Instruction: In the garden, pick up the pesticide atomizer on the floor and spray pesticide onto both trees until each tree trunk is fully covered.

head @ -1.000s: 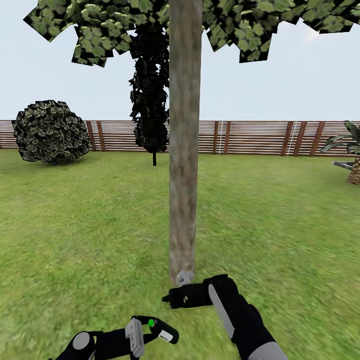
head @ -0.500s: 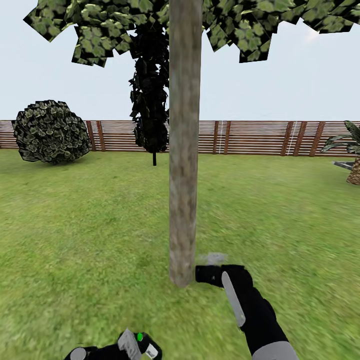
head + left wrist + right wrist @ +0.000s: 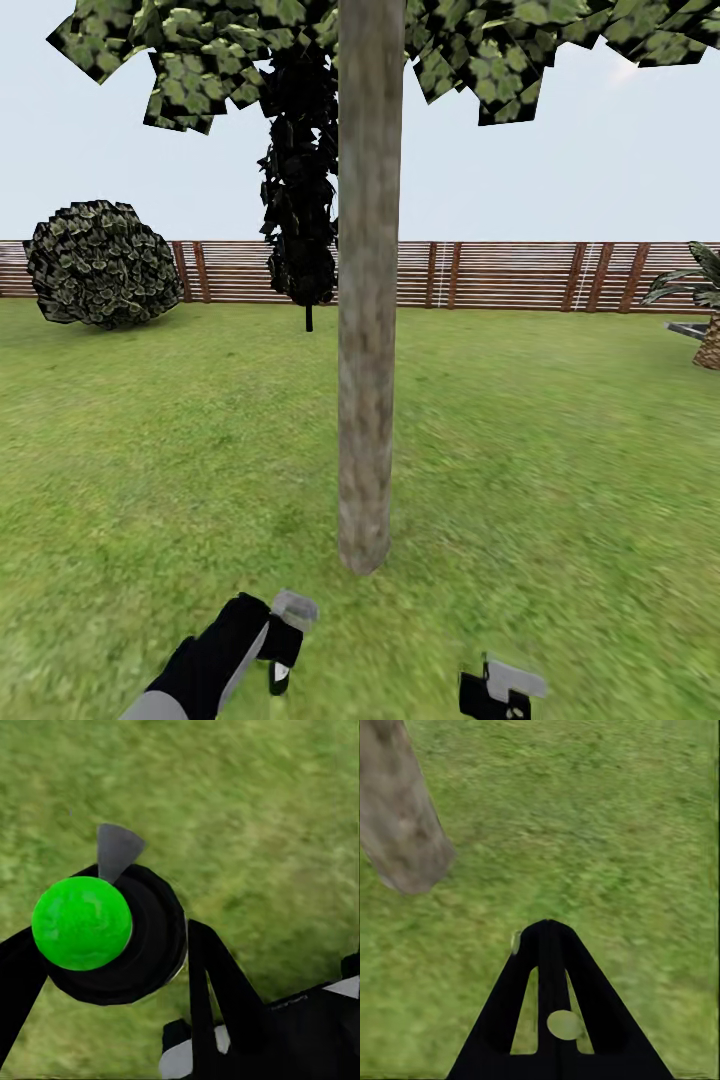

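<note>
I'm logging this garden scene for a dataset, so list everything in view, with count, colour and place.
tree trunk: one, mottled grey-brown, upright at centre, just ahead of the arms
leaf canopy: one, green, across the top
narrow dark tree: one, near-black, behind the trunk
round bush: one, dark green, far left by the fence
fence: one, brown slats, across the back
palm-like plant: one, green, right edge
lawn: green grass
atomizer: one, black with a green cap, held in the left gripper
left gripper: black and grey, low left
right gripper: black, fingers together, over grass
</note>
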Robot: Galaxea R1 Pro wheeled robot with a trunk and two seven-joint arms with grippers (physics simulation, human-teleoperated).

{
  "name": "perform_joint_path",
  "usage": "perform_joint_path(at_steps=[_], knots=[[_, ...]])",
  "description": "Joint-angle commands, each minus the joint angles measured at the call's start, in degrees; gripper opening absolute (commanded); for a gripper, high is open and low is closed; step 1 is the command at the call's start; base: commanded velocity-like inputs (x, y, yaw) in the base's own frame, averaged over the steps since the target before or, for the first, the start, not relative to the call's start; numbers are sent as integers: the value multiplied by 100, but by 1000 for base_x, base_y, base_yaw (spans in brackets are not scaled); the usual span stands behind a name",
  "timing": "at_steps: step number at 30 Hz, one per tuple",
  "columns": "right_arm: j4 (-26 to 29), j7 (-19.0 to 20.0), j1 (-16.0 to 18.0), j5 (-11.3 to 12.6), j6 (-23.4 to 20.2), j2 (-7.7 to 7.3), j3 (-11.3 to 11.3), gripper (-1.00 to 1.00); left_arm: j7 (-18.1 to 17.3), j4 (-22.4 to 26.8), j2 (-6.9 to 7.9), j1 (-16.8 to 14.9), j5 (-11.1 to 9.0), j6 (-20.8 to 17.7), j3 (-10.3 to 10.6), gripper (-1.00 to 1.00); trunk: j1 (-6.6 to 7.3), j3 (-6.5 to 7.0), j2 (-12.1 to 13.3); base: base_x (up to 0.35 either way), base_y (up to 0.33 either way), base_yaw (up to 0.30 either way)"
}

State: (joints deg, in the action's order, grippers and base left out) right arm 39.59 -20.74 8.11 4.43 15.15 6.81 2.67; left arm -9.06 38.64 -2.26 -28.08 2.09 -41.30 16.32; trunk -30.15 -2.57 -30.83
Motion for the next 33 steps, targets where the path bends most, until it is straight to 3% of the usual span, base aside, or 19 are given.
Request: perform_joint_path(at_steps=[1, 3, 4, 8, 15, 19, 22, 25, 33], knots=[[-189, -55, -6, 33, 191, -4, 27, -100, 460, 224, -159, -39, 4, -221, 1, -100, -3, -13, -11, 0, 0, 0], [-303, -69, -14, 31, 290, -4, 29, -100, 831, 387, -306, -62, -60, -342, -1, -100, -3, -13, -11, 0, 0, 0], [-377, -76, -19, 26, 357, -1, 35, -100, 1073, 499, -421, -76, -178, -425, 0, -100, -3, -13, -11, 0, 0, 0], [-523, -89, -26, -5, 460, 13, 59, -100, 1399, 697, -591, -101, -651, -531, 33, -100, -3, -13, -11, 0, 0, 0], [-806, -101, -28, -20, 506, -5, 20, -100, 1523, 1373, -641, -92, -1006, -557, 60, -100, -3, -13, -11, 179, 36, -65], [-846, -105, -28, -26, 514, -5, 6, -100, 1651, 1469, -646, -119, -1593, -592, 64, -100, -3, -13, -11, 312, 17, -213], [-851, -111, -28, -29, 515, -4, 2, -100, 2028, 1449, -646, -286, -1859, -593, 64, -100, -3, -13, -11, 327, 5, -147], [-853, -119, -28, -31, 515, -6, 3, -100, 2253, 1472, -644, -401, -1950, -567, 64, -100, -3, -13, -11, 247, 2, -52], [-856, -122, -28, -31, 516, -24, 2, -100, 2361, 1479, -634, -449, -1996, -553, 65, -100, -3, -13, -11, 51, 0, -10]])
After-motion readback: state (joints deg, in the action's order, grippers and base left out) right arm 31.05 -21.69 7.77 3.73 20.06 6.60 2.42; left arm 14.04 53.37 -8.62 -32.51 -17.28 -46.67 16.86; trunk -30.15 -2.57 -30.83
